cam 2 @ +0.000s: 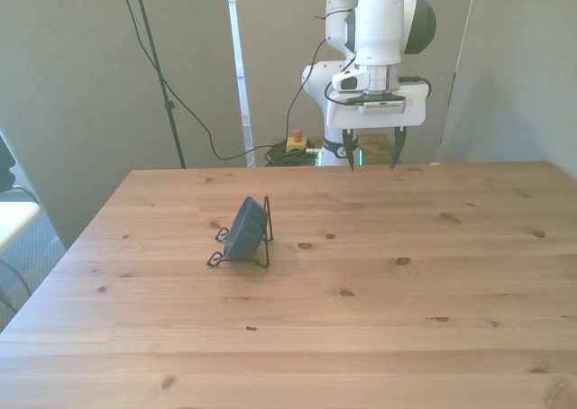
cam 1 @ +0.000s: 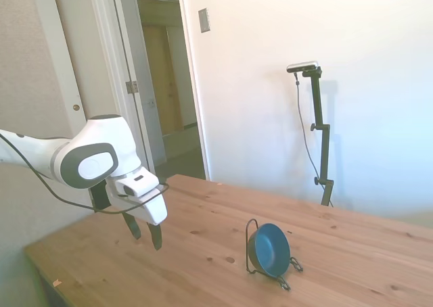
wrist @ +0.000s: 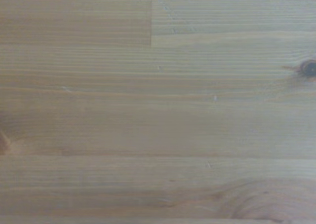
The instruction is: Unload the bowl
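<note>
The small dark blue bowl (cam 1: 270, 250) (cam 2: 243, 230) stands on edge in a thin black wire rack (cam 1: 253, 234) (cam 2: 267, 240) on the wooden table (cam 1: 169, 266) (cam 2: 379, 310), its teal inside facing the side camera. My gripper (cam 1: 145, 232) (cam 2: 371, 151) hangs open above the table's far edge, well apart from the bowl, with nothing between its fingers. In the front view the bowl lies toward the left, nearer the camera than the gripper. The wrist view holds only bare wood planks (wrist: 158, 115).
An open doorway (cam 1: 169, 90) lies behind the arm. Cables and a yellow box with a red button (cam 2: 295, 142) sit on a wooden stand behind the table. The wall (cam 1: 338, 84) runs along the table's far side in the side view.
</note>
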